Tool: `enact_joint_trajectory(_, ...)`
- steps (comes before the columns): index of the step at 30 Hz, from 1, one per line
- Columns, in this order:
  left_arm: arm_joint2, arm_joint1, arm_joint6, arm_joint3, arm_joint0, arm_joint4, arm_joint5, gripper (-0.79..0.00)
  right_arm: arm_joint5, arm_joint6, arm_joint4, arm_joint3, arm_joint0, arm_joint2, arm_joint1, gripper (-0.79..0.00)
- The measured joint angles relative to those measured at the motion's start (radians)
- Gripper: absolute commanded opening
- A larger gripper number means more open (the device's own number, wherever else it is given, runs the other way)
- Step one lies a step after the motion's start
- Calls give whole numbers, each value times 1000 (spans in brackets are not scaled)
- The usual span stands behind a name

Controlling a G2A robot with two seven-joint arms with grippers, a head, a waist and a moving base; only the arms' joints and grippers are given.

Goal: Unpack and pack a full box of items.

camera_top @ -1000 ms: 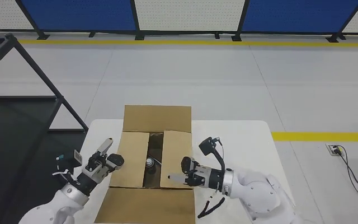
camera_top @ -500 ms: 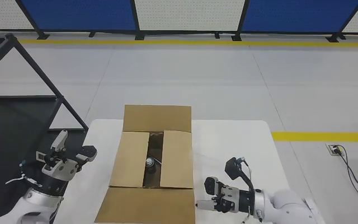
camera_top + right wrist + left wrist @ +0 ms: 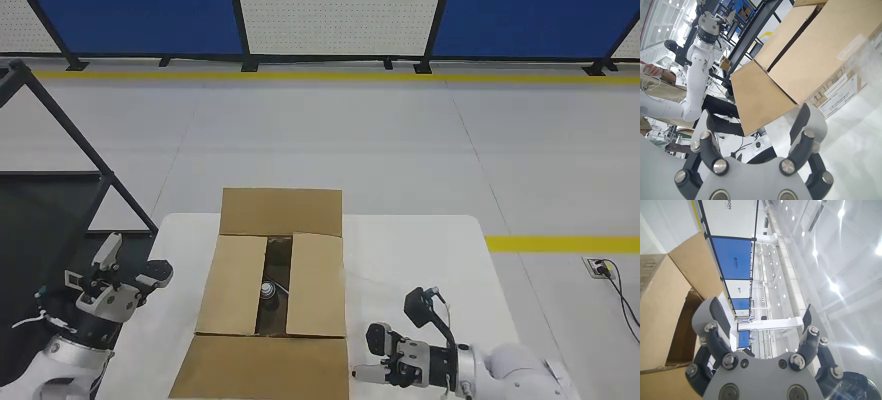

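A brown cardboard box (image 3: 315, 285) stands in the middle of the white table (image 3: 430, 260). Its two side flaps lie folded inward with a narrow gap between them, while the far and near flaps spread outward. Through the gap I see a dark bottle-like top (image 3: 268, 291); the other contents are hidden. My left gripper (image 3: 130, 262) hangs open beyond the table's left edge, apart from the box (image 3: 668, 294). My right gripper (image 3: 366, 355) is open, low over the table by the box's near right corner (image 3: 810, 56), with nothing between its fingers.
A black metal frame (image 3: 60, 130) stands left of the table, close to the left arm. Bare tabletop stretches right of the box. The left arm's gripper (image 3: 715, 17) shows far off in the right wrist view.
Both grippers have left the box's side flaps. The left one drew back past the table's left edge, and the right one moved to the near right. Little has shifted in the last half second.
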Motion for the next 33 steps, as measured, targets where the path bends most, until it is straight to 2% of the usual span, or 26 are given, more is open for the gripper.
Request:
enact_joint_trajectory(4,26,7,-25,79,-80,41,16,0,-23,68,61,3,-37,18,14,0)
enact_joint_trajectory(8,57,18,-95,173,-179,103,29,0,-34,106,90,-6,-80,17,25,0)
enact_joint_trajectory(13,127,34,-202,341,-334,246,8,0,-30,59,79,-14,-126,-10,31,0)
enact_joint_trajectory(17,169,37,-234,439,-426,280,-3,0,-41,2,70,-27,-156,-18,35,0)
enact_joint_trajectory(20,171,37,-224,447,-432,288,-5,0,-25,-29,31,-41,-167,-13,37,0)
enact_joint_trajectory(29,171,37,-224,446,-431,285,-4,0,-25,-27,32,-40,-167,-13,37,0)
enact_joint_trajectory(33,194,34,-198,534,-493,244,37,0,-20,-41,30,-49,-168,-23,39,0)
